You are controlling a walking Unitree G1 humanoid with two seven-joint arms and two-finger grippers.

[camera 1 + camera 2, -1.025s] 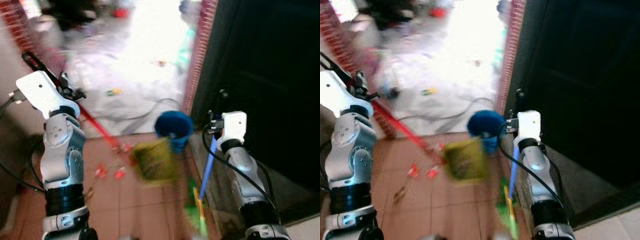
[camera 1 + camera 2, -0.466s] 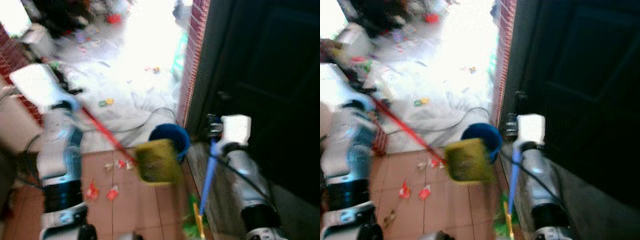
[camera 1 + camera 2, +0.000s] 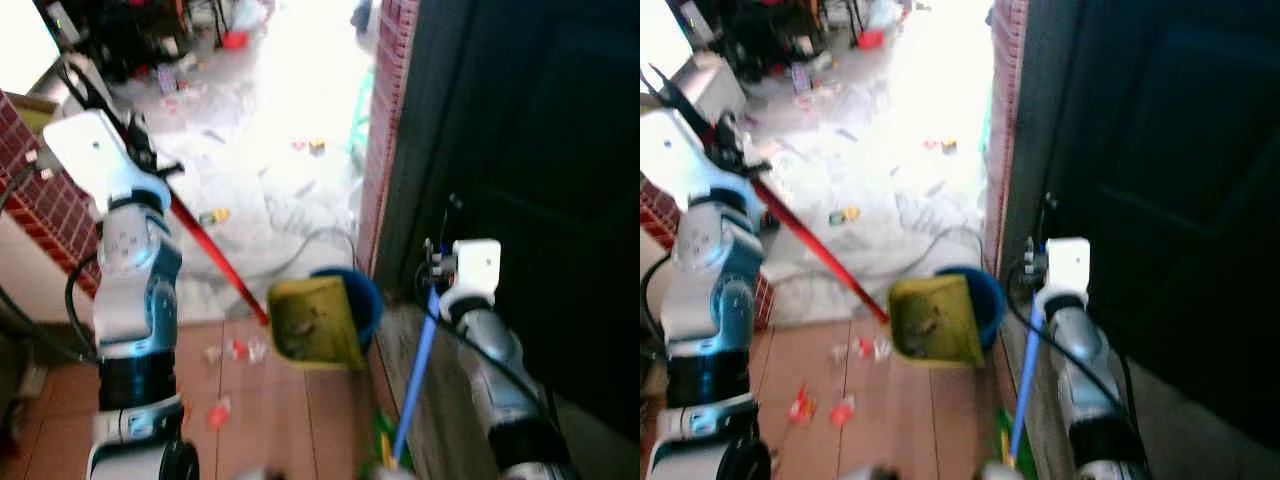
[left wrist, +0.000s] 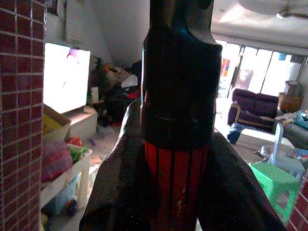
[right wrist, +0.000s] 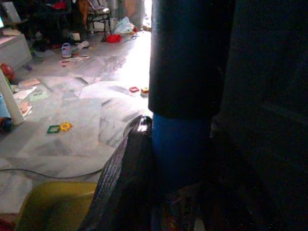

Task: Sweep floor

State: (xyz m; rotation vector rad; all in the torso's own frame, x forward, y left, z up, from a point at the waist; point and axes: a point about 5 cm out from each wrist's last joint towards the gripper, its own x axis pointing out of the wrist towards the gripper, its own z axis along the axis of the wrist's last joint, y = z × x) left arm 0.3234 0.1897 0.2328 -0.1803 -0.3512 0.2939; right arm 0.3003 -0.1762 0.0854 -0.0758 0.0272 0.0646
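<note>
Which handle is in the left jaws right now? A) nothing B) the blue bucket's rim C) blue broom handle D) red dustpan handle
D: the left gripper is shut on the red dustpan handle, which runs down to the yellow dustpan; the blue broom handle is in the right gripper.

Both head views are blurred. The small red and white scraps on the brown tiled floor are too smeared to identify. The yellow plastic dustpan covers most of the round blue bucket behind it. The green bristles of the blue-handled broom are cut off by the lower edge. In the left wrist view, the red dustpan handle with a black cap hides the middle of the room. In the right wrist view, the broom handle hides the gap between the black fingers.
</note>
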